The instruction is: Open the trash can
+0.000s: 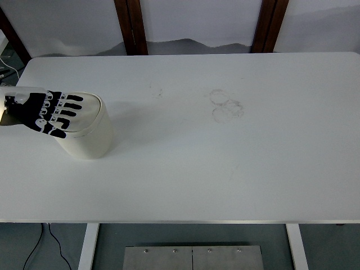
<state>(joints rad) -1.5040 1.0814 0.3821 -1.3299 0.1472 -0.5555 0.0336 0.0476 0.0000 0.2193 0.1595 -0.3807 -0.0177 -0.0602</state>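
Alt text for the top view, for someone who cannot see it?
The robot's left hand, black fingers spread flat, is over the lid of a small cream trash can standing at the left of a white table. Faint ring marks show near the table's middle; no right arm shows.

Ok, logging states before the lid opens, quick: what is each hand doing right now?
Left hand: open, fingers extended flat over the trash can lid, holding nothing.
Right hand: not in view.
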